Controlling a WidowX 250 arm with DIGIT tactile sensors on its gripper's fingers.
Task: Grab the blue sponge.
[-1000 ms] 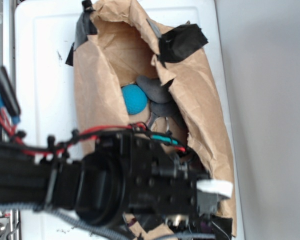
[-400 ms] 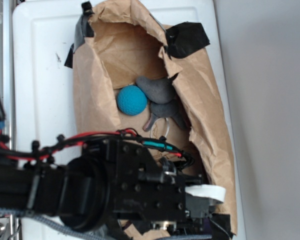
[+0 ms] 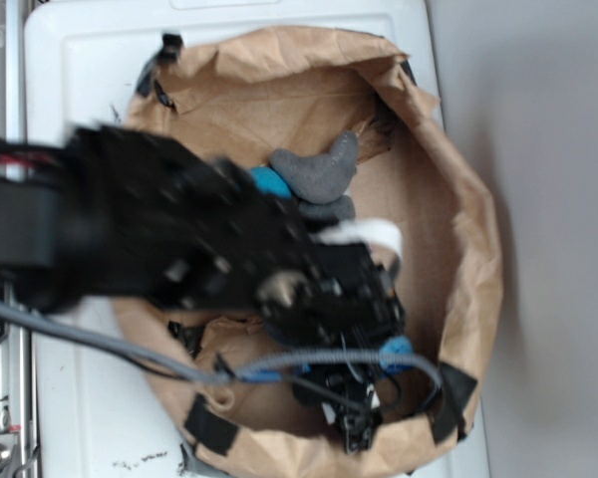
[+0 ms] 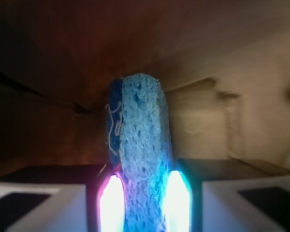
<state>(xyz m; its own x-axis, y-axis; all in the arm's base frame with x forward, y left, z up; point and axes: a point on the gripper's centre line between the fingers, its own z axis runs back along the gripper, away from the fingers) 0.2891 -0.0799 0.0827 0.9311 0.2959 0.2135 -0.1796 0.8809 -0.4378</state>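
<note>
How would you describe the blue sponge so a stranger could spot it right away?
Look inside the brown paper bag, at its lower end under the black gripper. The blue sponge is clamped upright between the fingers. It is flat and porous, unlike the round blue ball and grey plush shapes.

Arm [image 3: 130,239] motion-blurred, hiding most of teal ball [image 3: 271,180]; blue sponge [image 4: 140,159] base cut off by bottom edge.
</note>
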